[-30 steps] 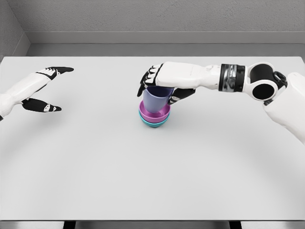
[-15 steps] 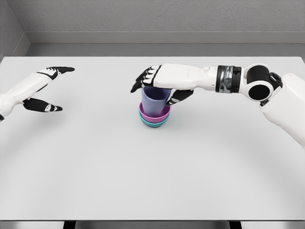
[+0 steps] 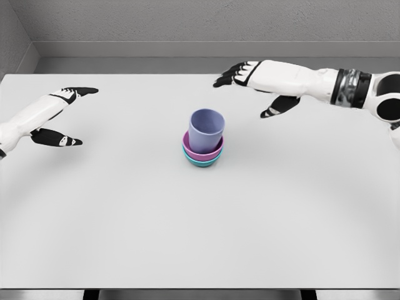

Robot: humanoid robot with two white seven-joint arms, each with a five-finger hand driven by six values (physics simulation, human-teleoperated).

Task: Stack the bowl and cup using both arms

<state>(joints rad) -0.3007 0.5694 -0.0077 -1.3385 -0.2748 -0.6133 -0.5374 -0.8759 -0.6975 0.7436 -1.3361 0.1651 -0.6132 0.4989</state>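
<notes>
- Standing upright near the middle of the table, the lavender cup sits inside the pink bowl, which nests in the teal bowl.
- The right robot hand hovers behind and to the right of the cup, clear of it, fingers spread, holding nothing.
- The left robot hand lies well to the cup's left, farther off, open and empty.
- The stack looks complete.

Left hand: at 9 o'clock, arm entering from the left edge, fingers spread, thumb apart below, holding nothing. Right hand: at 1 o'clock, arm reaching in from the right edge, palm down, fingers extended toward 9 o'clock, thumb hanging below, holding nothing.
</notes>
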